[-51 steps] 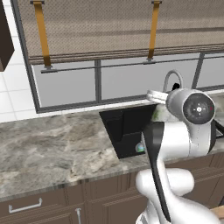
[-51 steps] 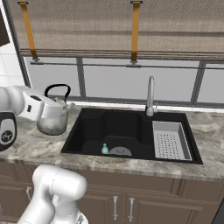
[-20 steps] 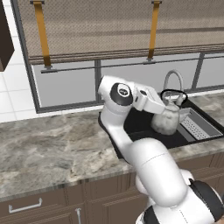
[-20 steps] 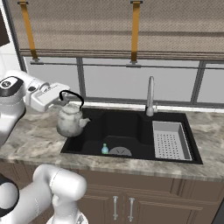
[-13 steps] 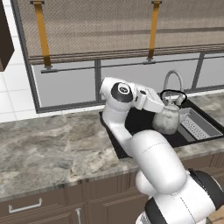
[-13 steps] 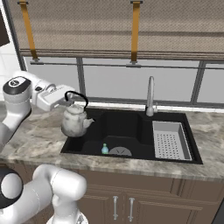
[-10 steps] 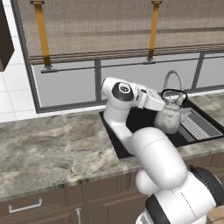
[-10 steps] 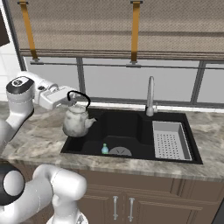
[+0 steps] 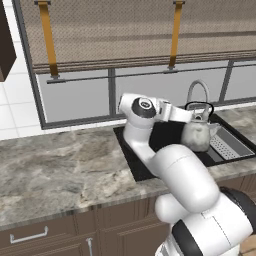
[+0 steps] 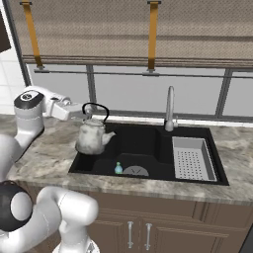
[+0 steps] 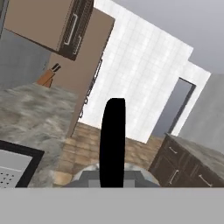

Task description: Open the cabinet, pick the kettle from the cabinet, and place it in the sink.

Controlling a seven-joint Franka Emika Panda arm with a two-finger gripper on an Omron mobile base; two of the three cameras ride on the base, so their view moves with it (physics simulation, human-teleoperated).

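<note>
The kettle [image 9: 197, 135] [image 10: 91, 138], squat and white-grey, hangs in the air by its thin black arched handle [image 10: 96, 108]. My gripper [image 10: 84, 112] [image 9: 187, 114] is shut on that handle from the left side. The kettle is over the left part of the black sink [image 10: 148, 143] [image 9: 132, 162], near its left rim, spout pointing right. In the hand view the black handle [image 11: 112, 140] runs upright between my fingers, with the kettle's grey top [image 11: 131, 175] below it. A dark brown edge of the cabinet [image 9: 6, 45] [image 10: 4, 37] shows at the upper left.
A silver gooseneck tap [image 10: 169, 106] stands behind the basin. A grey drainer tray [image 10: 191, 158] fills the sink's right side, and a small teal item [image 10: 118, 168] lies by the drain. Marble counter [image 9: 50, 170] spreads to the left, and window blinds hang behind.
The arm has swung the kettle from over the counter at the sink's left to over the basin, creeping further right in the last second. The grip stays shut.
</note>
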